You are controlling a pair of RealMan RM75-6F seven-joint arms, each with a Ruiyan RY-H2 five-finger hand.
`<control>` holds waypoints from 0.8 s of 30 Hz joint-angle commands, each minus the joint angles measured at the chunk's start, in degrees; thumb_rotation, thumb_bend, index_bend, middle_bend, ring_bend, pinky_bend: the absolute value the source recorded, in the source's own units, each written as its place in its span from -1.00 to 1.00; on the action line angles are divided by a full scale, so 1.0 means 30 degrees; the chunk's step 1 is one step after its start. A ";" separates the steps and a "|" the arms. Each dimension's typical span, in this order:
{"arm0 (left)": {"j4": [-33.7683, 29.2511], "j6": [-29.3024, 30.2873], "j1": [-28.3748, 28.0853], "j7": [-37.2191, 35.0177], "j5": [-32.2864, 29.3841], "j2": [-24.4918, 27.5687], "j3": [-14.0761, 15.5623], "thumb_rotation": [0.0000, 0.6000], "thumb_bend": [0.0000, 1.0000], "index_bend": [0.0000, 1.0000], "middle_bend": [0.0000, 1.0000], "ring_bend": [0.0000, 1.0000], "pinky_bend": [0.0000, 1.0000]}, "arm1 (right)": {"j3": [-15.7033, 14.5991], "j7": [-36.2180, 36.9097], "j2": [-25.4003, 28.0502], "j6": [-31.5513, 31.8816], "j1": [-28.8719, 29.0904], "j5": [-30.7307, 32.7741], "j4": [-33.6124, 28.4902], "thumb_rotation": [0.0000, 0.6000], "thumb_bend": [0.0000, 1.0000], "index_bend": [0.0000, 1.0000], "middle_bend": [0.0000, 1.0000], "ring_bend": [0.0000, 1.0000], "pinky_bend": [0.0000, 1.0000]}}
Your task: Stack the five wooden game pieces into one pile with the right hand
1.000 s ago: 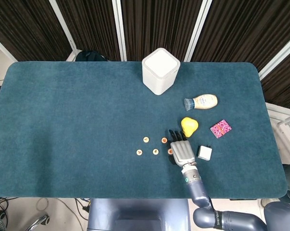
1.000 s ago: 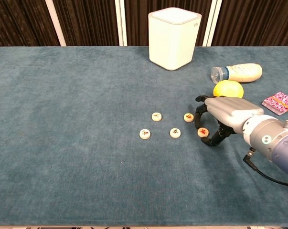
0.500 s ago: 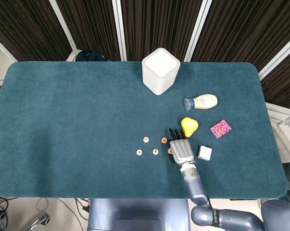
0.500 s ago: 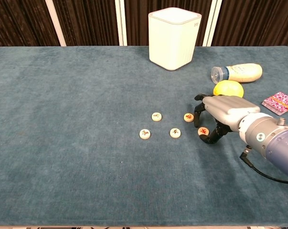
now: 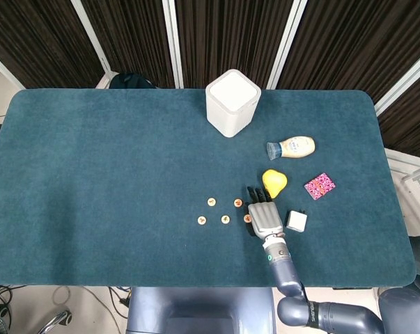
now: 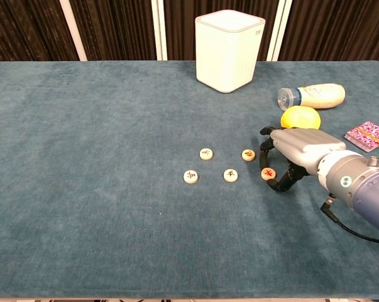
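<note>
Since a second earlier, the right hand (image 6: 294, 153) had barely shifted, its dark fingers curled down around the rightmost wooden piece (image 6: 268, 173), pinching it at the felt; whether the piece had lifted could not be told. Five game pieces were in sight: that one, plus four lying loose and apart to its left (image 6: 248, 154) (image 6: 230, 175) (image 6: 206, 153) (image 6: 190, 176). One white canister (image 5: 232, 101) stood near the far edge. One bottle (image 5: 292, 147), one yellow object (image 5: 274, 181), one pink card (image 5: 320, 186) and one white block (image 5: 297, 221) sat right of the hand. Wide open table (image 5: 98, 174) stretched leftward. No left hand showed.
</note>
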 commanded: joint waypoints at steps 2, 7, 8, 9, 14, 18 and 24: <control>0.0007 -0.0021 -0.0003 0.0005 -0.0029 -0.0001 -0.0004 1.00 -0.69 -0.90 -1.00 -1.00 -0.81 | -0.0011 -0.0004 -0.0004 0.0014 0.0036 0.0050 0.0033 1.00 -0.13 -0.03 -1.00 -1.00 -1.00; 0.0016 -0.0015 0.0003 -0.0021 -0.0028 0.0007 -0.0008 1.00 -0.69 -0.90 -1.00 -1.00 -0.81 | 0.0037 -0.0035 0.0043 0.0038 0.0093 0.0212 0.0123 1.00 -0.09 -0.01 -1.00 -1.00 -1.00; 0.0022 -0.0023 0.0001 -0.0022 -0.0037 0.0007 -0.0011 1.00 -0.69 -0.90 -1.00 -1.00 -0.81 | 0.0038 -0.0038 0.0069 0.0043 0.0101 0.0233 0.0120 1.00 -0.09 -0.01 -1.00 -1.00 -1.00; 0.0017 -0.0030 -0.0002 -0.0016 -0.0037 0.0006 -0.0008 1.00 -0.69 -0.90 -1.00 -1.00 -0.81 | 0.0047 -0.0027 0.0106 0.0048 0.0106 0.0254 0.0088 1.00 -0.09 -0.01 -1.00 -1.00 -1.00; -0.0012 -0.0004 -0.0004 0.0043 -0.0004 -0.0004 0.0005 1.00 -0.69 -0.90 -1.00 -1.00 -0.81 | 0.0111 -0.0061 0.0399 0.0199 0.0203 0.0053 -0.0423 1.00 -0.09 -0.01 -1.00 -1.00 -1.00; -0.0027 -0.0012 0.0005 0.0047 -0.0027 -0.0009 0.0009 1.00 -0.69 -0.90 -1.00 -1.00 -0.81 | 0.0144 -0.0231 0.0661 0.0224 0.0353 -0.0034 -0.1107 1.00 -0.09 -0.01 -1.00 -1.00 -1.00; -0.0052 -0.0011 0.0010 0.0017 0.0015 -0.0002 0.0028 1.00 -0.69 -0.90 -1.00 -1.00 -0.81 | 0.0105 -0.0645 0.0471 0.0206 0.0685 0.0106 -0.1526 1.00 -0.09 -0.01 -1.00 -1.00 -1.00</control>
